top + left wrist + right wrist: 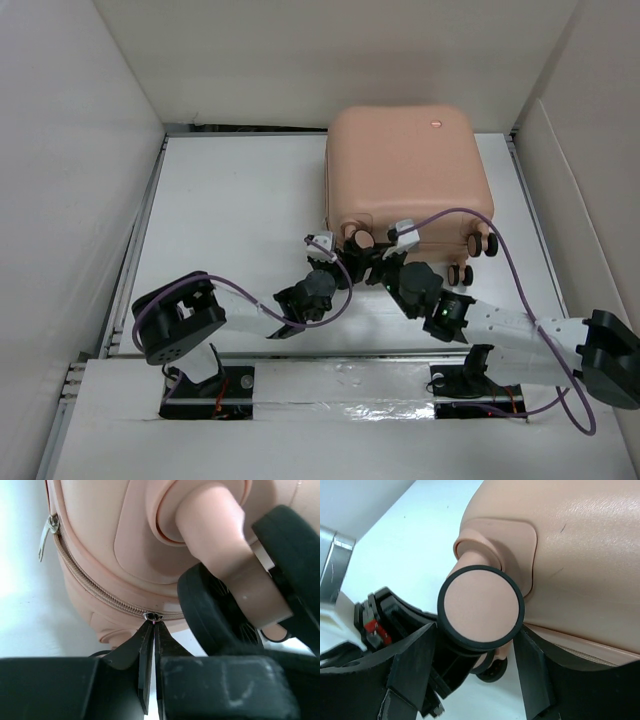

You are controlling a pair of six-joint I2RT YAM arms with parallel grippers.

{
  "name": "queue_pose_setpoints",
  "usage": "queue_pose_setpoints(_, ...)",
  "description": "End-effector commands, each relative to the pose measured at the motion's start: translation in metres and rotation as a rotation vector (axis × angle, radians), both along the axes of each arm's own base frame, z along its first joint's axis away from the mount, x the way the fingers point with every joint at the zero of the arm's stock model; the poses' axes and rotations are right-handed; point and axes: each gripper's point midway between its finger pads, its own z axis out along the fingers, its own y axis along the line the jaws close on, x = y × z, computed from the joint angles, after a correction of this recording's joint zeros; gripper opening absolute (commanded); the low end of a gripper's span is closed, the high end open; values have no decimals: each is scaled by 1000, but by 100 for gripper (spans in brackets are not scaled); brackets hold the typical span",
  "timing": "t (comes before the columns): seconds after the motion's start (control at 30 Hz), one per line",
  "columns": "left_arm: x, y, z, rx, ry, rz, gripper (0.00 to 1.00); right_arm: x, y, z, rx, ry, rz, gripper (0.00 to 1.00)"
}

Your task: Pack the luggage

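Left gripper (152, 629), clenched on the luggage's (405, 165) zipper pull (153, 616) near the counter's (230, 200) middle, may slip off so thin a tab; right gripper (475, 632) straddles a wheel (481, 606), clamping unclear.

The luggage (405, 165) has a smooth hard plastic shell with a soft sheen, its zipper (100, 593) woven cloth with a shiny metal pull (152, 616). The caster wheel (481, 607) wears a matt black rubbery rim; the desk (230, 200) is matt white.

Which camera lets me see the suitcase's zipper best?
Left wrist: the zipper runs close up along the luggage, meeting the left gripper. Top view makes it tiny; right wrist shows just a seam.
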Motion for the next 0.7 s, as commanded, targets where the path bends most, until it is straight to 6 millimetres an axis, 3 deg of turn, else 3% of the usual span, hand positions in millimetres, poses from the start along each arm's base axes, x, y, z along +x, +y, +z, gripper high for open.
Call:
queue_pose_setpoints(0.0, 12, -4, 49, -110, -111, 48, 0, 6, 12, 46, 131, -71, 4, 70)
queue_pose_setpoints(0.2, 7, -5, 48, -120, -125, -5, 0, 22, 9, 42, 143, -65, -30, 71)
queue_pose_setpoints(0.3, 7, -6, 48, -122, -131, -28, 0, 24, 12, 41, 155, -66, -30, 54)
queue_pose_setpoints(0.43, 6, -1, 43, -103, -130, -39, 0, 25, 8, 41, 149, -67, -38, 22)
queue_pose_setpoints(0.53, 8, 9, 37, -80, -124, -33, 0, 22, 1, 43, 156, -70, -44, 8)
queue_pose_setpoints(0.67, 7, 26, 27, -9, -120, 6, 0, 14, -12, 45, 157, -69, -46, 2)
